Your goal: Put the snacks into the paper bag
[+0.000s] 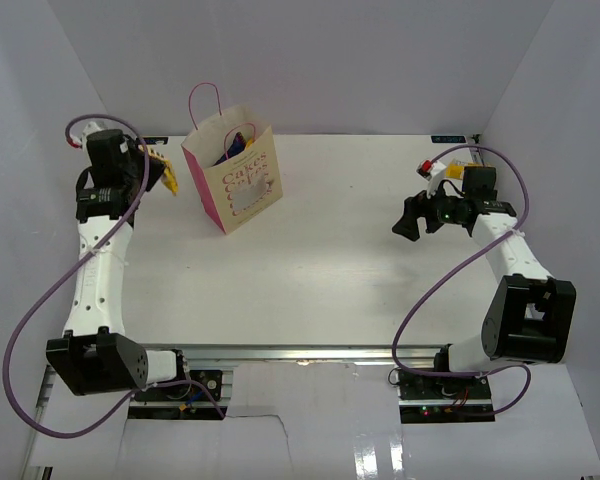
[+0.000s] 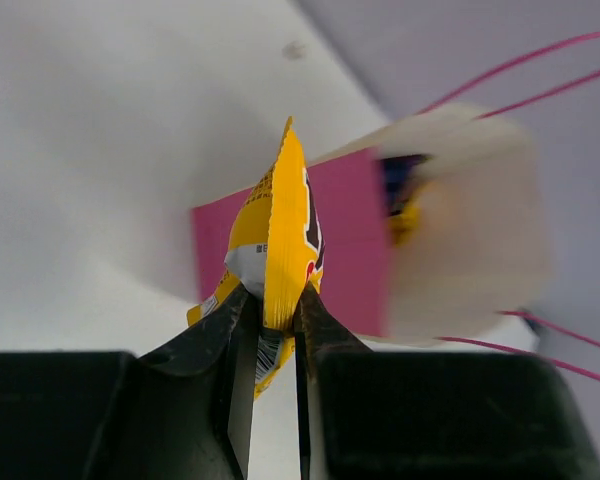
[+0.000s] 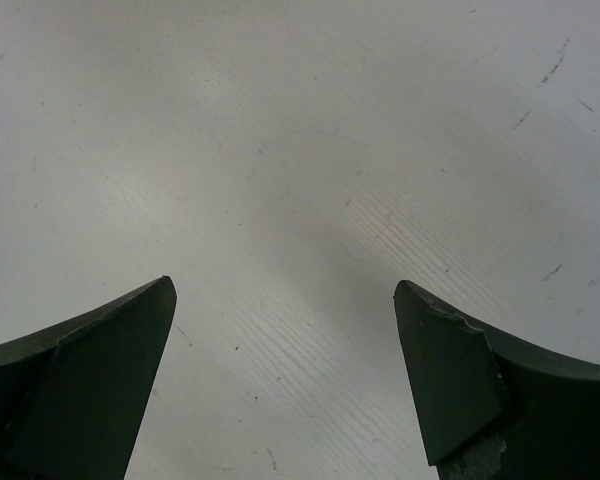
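Note:
The paper bag (image 1: 235, 180) stands upright at the back left of the table, beige with pink sides, pink handles and a small window. A purple-blue packet (image 1: 237, 146) shows inside its mouth. My left gripper (image 1: 158, 168) is shut on a yellow wrapped bar (image 1: 167, 176) and holds it off the table just left of the bag. In the left wrist view the yellow bar (image 2: 280, 240) is pinched between the fingers, with the bag's pink side (image 2: 355, 245) behind it. My right gripper (image 1: 408, 220) is open and empty over bare table at the right.
White walls close the table at the back and both sides. Purple cables loop from both arms. The table's bare top (image 3: 300, 150) fills the right wrist view.

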Available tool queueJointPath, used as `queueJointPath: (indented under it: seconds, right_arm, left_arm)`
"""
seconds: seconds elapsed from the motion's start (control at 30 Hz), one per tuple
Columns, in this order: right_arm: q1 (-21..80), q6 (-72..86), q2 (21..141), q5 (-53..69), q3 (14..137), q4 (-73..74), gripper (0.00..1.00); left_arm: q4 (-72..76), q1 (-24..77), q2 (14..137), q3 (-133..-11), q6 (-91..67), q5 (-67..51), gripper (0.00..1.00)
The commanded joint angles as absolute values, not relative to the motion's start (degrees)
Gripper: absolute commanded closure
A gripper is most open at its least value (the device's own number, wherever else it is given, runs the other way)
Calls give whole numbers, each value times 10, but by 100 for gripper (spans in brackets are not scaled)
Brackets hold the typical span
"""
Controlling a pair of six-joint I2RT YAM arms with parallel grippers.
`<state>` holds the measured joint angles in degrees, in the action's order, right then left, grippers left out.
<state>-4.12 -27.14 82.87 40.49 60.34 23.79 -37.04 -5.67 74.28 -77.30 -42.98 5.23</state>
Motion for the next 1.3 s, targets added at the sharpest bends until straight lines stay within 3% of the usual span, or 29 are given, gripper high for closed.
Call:
queueJointPath:
  seconds: [0.0,0.1,0.33,0.43,0.47,0.5,0.57,0.6,0.7,0.93,1.1,1.27]
  right_arm:
    - [-44,-271,824,410,636,236,4]
    - [-44,-271,825,411,646,243,5]
    - [-44,-274,824,399,660,249,5]
    - [-45,-274,824,382,671,249,5]
    - [-45,-273,825,375,675,249,5]
    - [-45,-271,826,356,681,247,5]
    - [-46,-248,838,318,703,239,5]
    - [-46,-237,846,263,714,230,5]
    - [-47,-248,897,183,777,243,5]
    - [-50,-396,1110,-24,974,287,8]
    - [-78,-465,1256,-104,1166,320,8]
    - [-83,-550,1360,-115,1243,310,8]
  left_arm:
    - [-283,-57,749,-855,-462,-69,91]
    - [-216,-51,791,-909,-457,-147,92]
    - [-189,-20,902,-996,-452,-174,92]
    - [-189,-10,920,-998,-446,-171,88]
    - [-190,-10,921,-995,-440,-165,84]
    - [-190,-10,919,-989,-438,-151,69]
    - [-191,-10,908,-971,-432,-137,53]
    - [-189,-10,904,-967,-424,-132,38]
    - [-184,-10,893,-962,-401,-126,22]
    - [-140,-10,812,-927,-303,-193,8]
    - [-127,-10,681,-762,-257,-142,2]
    - [-178,-10,571,-631,-264,-126,2]
